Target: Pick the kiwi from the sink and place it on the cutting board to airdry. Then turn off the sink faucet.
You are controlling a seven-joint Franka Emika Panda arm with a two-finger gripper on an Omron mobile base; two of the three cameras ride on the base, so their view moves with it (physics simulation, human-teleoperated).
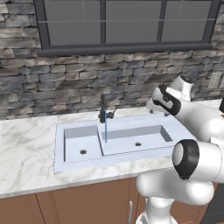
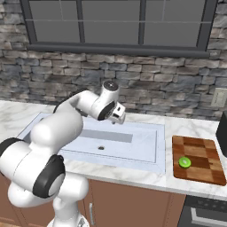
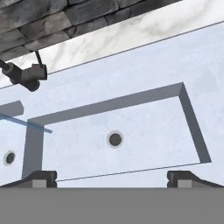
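1. running water (image 1: pixel 105 129) is seen falling from the sink faucet (image 1: pixel 103 113) into the sink (image 1: pixel 65 151); the lever could be missed if it is approached off-line.
2. the gripper (image 3: pixel 112 178) is held wide open and empty above the larger basin; the spout could be struck.
3. the kiwi (image 2: pixel 185 162) is seen resting on the cutting board (image 2: pixel 205 164), well clear.

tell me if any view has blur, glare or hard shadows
Left base view: even flat light, soft shading on the sink walls, no glare. Right base view: sharp, the kiwi casts almost no shadow on the cutting board. Hand view: crisp, the sink faucet undistorted.
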